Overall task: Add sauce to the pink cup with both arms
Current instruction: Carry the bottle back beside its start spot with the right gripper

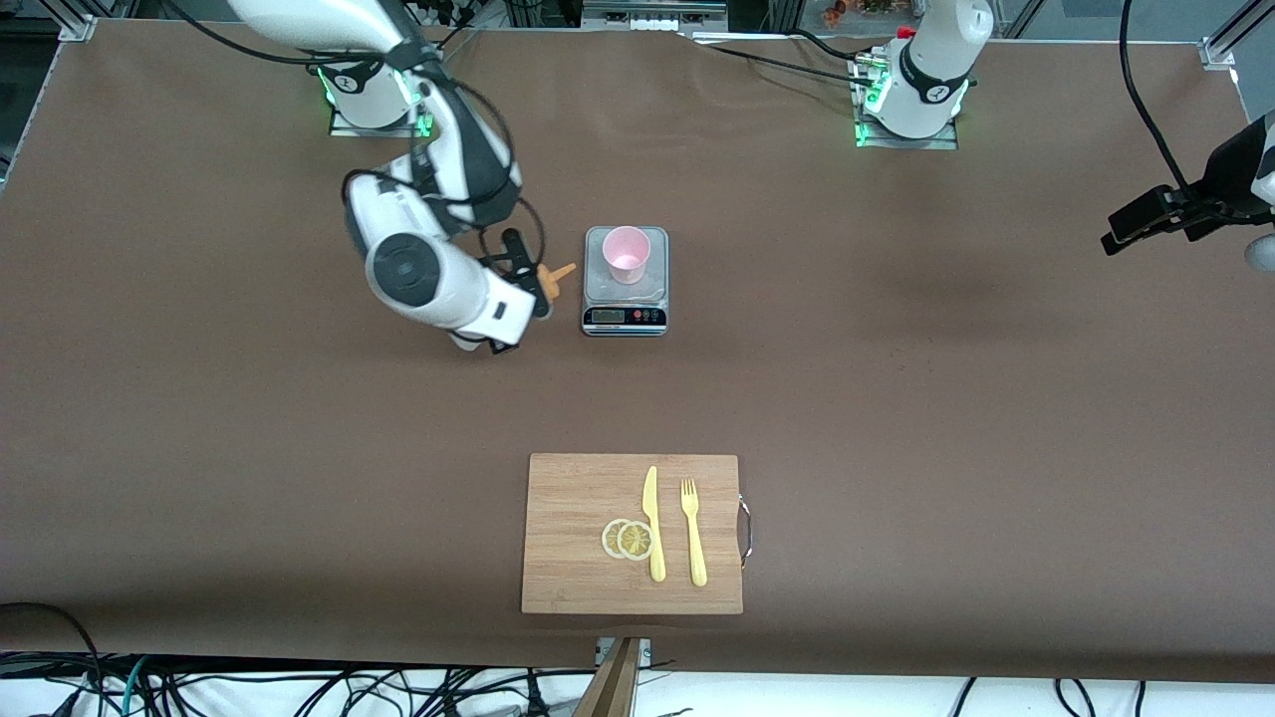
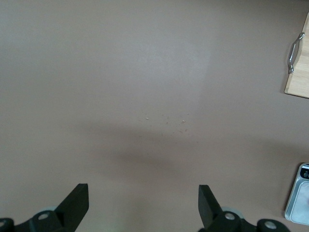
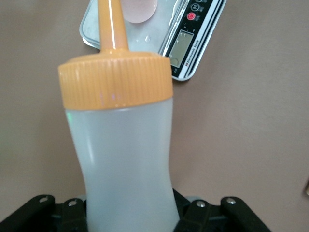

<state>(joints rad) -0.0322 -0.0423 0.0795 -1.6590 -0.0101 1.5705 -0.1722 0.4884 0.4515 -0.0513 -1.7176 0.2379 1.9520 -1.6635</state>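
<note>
I have the sauce bottle [image 3: 123,159] pinched at its lower body in the right tool [image 1: 526,289], lifted off the table [image 1: 896,378] and hanging over the bare surface just beside the kitchen scale [image 1: 626,282], toward the right arm's end. The pink cup [image 1: 627,254] stands upright on the scale's platform, apart from the bottle. I judge I am carrying the bottle back after adding the sauce: the bottle is up and tipped, but its nozzle [image 1: 561,272] is no longer over the cup's mouth. The bottle's long axis lies close to level in the front view, running from the tool toward the scale, with the orange cap [image 3: 116,79] leading and the nozzle pointing at the cup. Next I need to turn the bottle upright, carry it away from the scale, set it down on the table and let go. The left tool [image 2: 142,208] waits with its fingers spread wide and nothing between them, over bare table toward the left arm's end, well apart from the cup.
</note>
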